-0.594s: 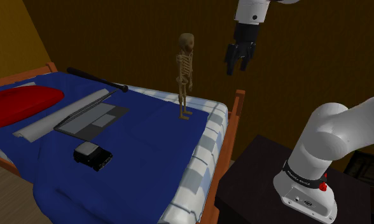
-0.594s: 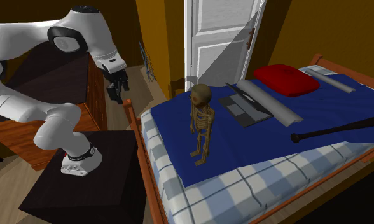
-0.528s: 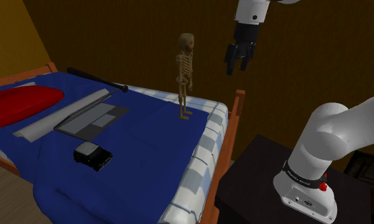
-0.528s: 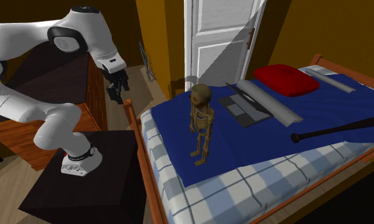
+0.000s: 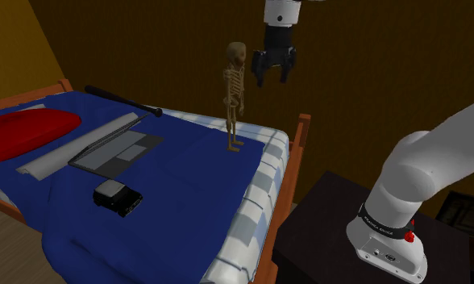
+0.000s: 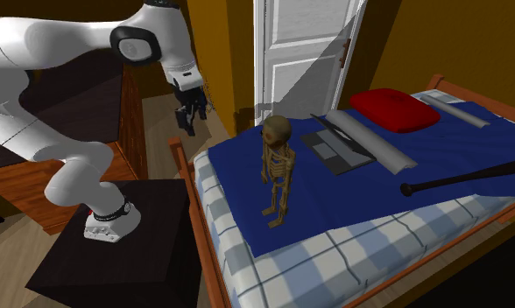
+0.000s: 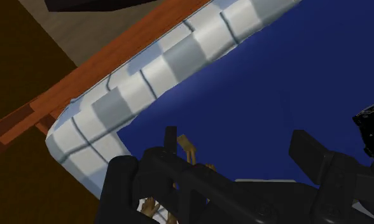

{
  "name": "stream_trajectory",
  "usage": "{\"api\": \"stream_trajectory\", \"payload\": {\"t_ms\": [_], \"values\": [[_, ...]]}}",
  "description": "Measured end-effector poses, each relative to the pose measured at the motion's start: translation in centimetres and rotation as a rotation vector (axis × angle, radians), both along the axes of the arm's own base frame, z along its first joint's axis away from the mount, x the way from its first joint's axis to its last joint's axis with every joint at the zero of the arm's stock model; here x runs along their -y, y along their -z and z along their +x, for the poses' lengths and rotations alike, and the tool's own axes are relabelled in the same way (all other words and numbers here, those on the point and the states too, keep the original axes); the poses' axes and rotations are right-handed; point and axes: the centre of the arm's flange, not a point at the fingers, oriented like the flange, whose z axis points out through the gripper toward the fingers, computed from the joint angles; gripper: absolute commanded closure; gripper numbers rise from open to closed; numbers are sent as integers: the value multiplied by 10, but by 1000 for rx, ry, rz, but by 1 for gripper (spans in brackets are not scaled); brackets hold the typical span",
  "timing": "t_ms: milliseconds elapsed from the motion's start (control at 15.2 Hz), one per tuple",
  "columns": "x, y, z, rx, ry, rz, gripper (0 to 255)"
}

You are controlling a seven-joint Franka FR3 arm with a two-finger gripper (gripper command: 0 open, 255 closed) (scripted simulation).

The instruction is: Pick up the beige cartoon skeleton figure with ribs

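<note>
A beige skeleton figure (image 5: 234,93) with a brown skull and bare ribs stands upright on the blue bedspread, near the bed's corner; it is also in the second exterior view (image 6: 278,171). My black gripper (image 5: 273,77) hangs open in the air just to the shoulder view's right of the skull, at about head height and not touching it. From the other side the gripper (image 6: 190,118) is over the bed's edge, left of the figure. Past the open gripper (image 7: 233,153), the skeleton's feet (image 7: 188,147) show on the blue cover.
On the bed lie a grey laptop (image 5: 118,149), a black bat (image 5: 122,101), a red pillow (image 5: 26,133) and a small black car (image 5: 117,196). The wooden bed frame (image 5: 296,153) borders the dark stand (image 5: 332,234). A white door (image 6: 304,52) is behind.
The gripper has swung to the shoulder view's left and a little higher, closing in on the skeleton's head. The skeleton has not moved.
</note>
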Motion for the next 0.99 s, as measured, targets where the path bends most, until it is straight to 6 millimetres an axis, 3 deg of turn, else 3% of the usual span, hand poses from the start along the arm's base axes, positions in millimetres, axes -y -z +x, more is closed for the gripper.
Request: {"api": "stream_trajectory", "payload": {"t_ms": [396,990], "values": [[-17,-3,85,0,175,-44,0],[-8,-10,203,0,440,-111,0]]}}
